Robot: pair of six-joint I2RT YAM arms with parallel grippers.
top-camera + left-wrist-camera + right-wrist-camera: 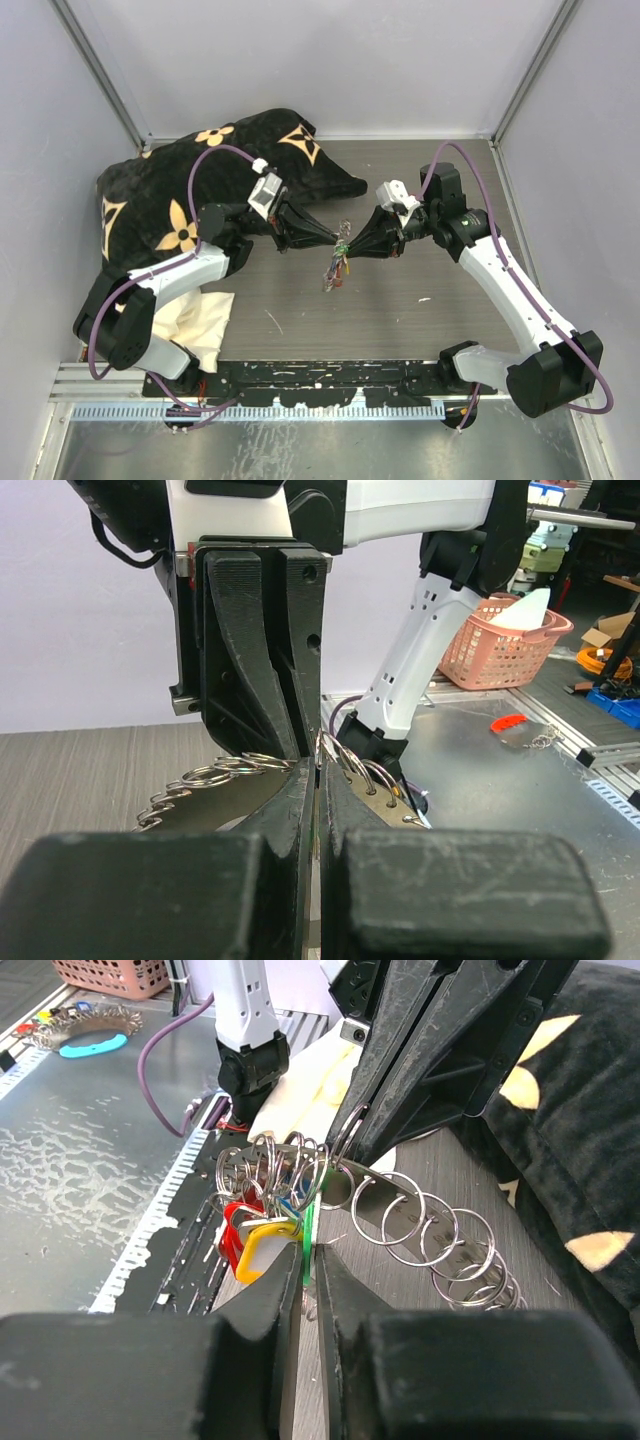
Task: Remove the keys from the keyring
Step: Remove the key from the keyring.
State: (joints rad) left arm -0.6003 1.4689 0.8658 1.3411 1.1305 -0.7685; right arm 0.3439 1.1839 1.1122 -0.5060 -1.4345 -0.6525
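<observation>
The keyring [343, 236] hangs between both grippers above the table's middle. In the right wrist view it is a silvery metal strip threaded with several wire rings [440, 1240]; its rings also show in the left wrist view [215, 772]. The keys [335, 268] dangle below it in a bunch with yellow, red, blue and green plastic heads [255, 1245]. My left gripper [330, 238] [318, 765] is shut on the keyring from the left. My right gripper [352, 246] [308, 1250] is shut on the green key head from the right, tip to tip with the left gripper.
A black blanket with tan flowers [200, 190] lies at the back left, also in the right wrist view [560, 1110]. A cream cloth [205, 320] lies at the near left. A black rail [330, 375] runs along the near edge. A pink basket [510, 640] stands off the table.
</observation>
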